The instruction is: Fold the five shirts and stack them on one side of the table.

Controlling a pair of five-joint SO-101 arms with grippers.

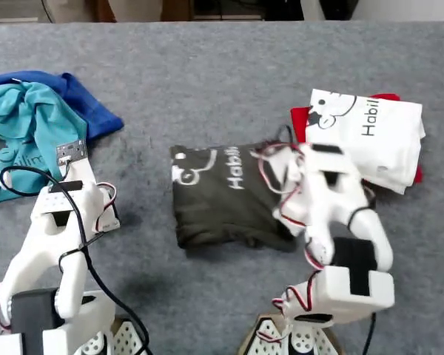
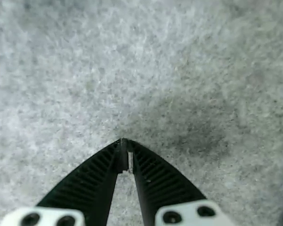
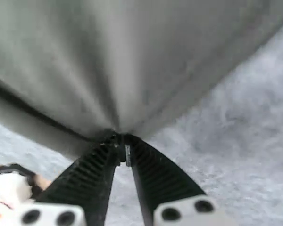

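The folded dark grey cotton shirt (image 1: pixel 211 203), pinched by the right claw (image 3: pixel 125 149) at the grey felt counter (image 1: pixel 207 81) middle, should be carried level onto the right-edge folded white shirt (image 1: pixel 374 137) (left claw (image 2: pixel 125 155) pressed together).

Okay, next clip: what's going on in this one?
The right pincer is shut on the edge of the folded dark grey shirt in the middle of the table. At the right side, a folded white shirt lies on a red shirt. The left pincer is shut over bare table, near a crumpled teal shirt and blue shirt, not yet folded.
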